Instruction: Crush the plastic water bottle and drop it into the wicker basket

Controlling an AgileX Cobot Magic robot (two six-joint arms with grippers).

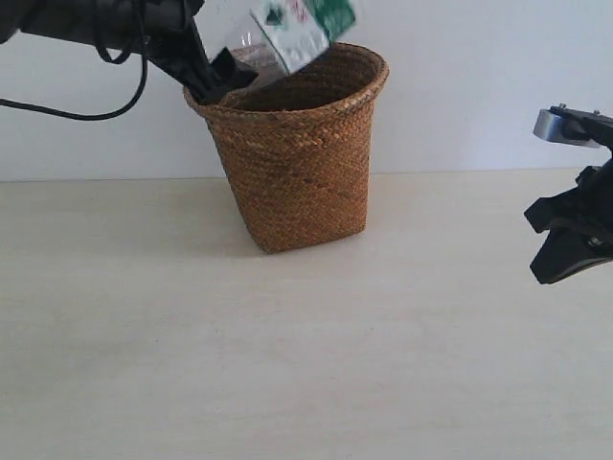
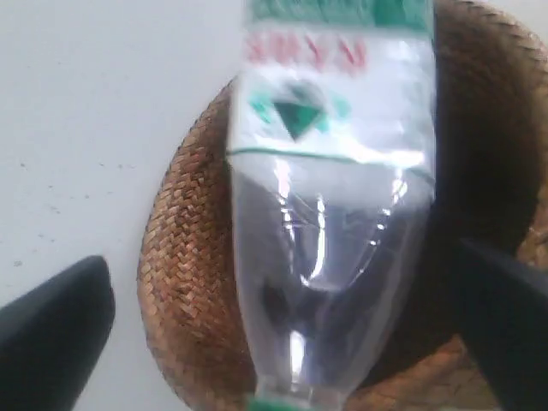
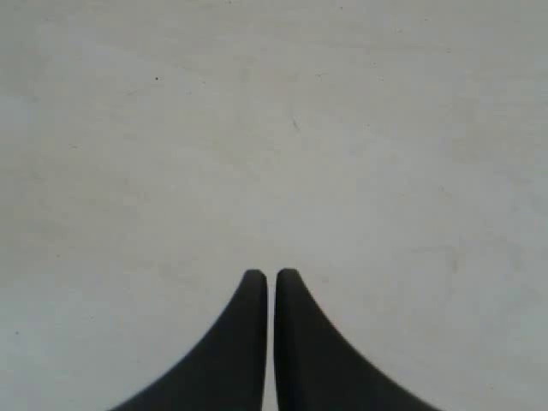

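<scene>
Drop phase, by my read. Plastic water bottle [image 1: 305, 27] is tilted above the wicker basket [image 1: 297, 163] rim, cap end toward the left end effector [image 1: 222, 77], label end up over the opening. In the left wrist view the fingers [image 2: 51, 330] are spread wide, both clear of the bottle's sides, with the basket mouth right behind it. Nothing pinches it. I can't tell if anything supports the cap end, the view is blurred. The clear section looks creased, likely crushed enough.

For a clean drop, aim at the middle of the opening, not the left rim. Don't brush the rim: the basket stands free on the worktop [image 1: 287, 374] and could tip. Right end effector [image 3: 271, 276] is pinched nearly closed on nothing, well off to the side. Leave it there.
</scene>
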